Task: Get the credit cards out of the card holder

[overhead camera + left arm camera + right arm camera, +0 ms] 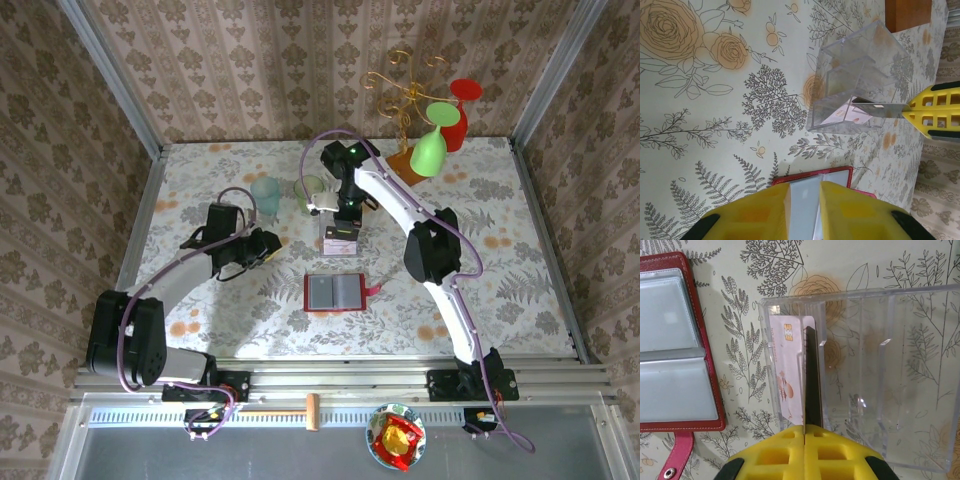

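The right tool [805, 432] is clenched on a dark-edged card [812, 380], held edge-on straight ahead of its tips. The card's far end is already down inside the clear slotted box [900, 380]. A white card [787, 375] with a gold chip leans in the same end compartment, just to the tool's left and touching or nearly touching the held card. The step in hand looks like dropping this card into the box.

To do it well, the tool should keep the card parallel to the box's dividers. It should lower it until the far edge meets the floor of the slot, and part its jaws only then. Letting go too high would let the thin card tip against the white one or bounce out. The box is light and see-through, so any sideways push from the tool could slide it across the table [860, 270]. The exit is best made straight back along the card's own line.

The card holder [714, 385] lies open and flat on the table, to the left of the right tool and apart from the box, with its red tab [677, 460] nearest the tool. Its grey sleeves look blank, and I cannot tell whether a card remains inside.

The left tool [802, 187] hovers with its fingers slightly apart. The holder's red edge lies just beyond its tips, and I cannot tell whether it grips anything.
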{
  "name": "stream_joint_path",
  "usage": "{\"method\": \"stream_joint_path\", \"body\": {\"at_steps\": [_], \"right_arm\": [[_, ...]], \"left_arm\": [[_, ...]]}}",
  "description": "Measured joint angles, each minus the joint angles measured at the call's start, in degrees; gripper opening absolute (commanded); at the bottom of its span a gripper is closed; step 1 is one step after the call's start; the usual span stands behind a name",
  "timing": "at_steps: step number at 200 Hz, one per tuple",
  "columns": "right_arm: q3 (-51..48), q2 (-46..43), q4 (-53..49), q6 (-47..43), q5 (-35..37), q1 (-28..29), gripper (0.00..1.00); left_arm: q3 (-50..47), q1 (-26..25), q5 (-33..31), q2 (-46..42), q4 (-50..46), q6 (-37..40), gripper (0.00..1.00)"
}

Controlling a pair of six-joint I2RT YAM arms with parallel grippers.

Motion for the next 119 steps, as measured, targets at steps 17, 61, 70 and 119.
{"method": "stream_joint_path", "body": {"at_steps": [17, 61, 70, 119], "right_arm": [[1.49, 0.17, -0.9, 0.0, 0.0, 0.0, 0.0], [4.48, -0.09, -1.62, 0.0, 0.04, 0.0, 0.0], [4.48, -0.15, -1.6, 0.0, 0.15, 0.0, 0.0], [4.85, -0.15, -0.28, -0.04, 1.79, -0.07, 0.0]], "left_arm": [[0.0, 0.0, 0.0, -0.09, 0.04, -0.13, 0.23], [0.0, 0.33, 0.0, -0.11, 0.2, -0.22, 0.23], [0.0, 0.33, 0.02, -0.11, 0.31, -0.35, 0.23], [0.0, 0.31, 0.04, -0.11, 0.35, -0.59, 0.23]]}}
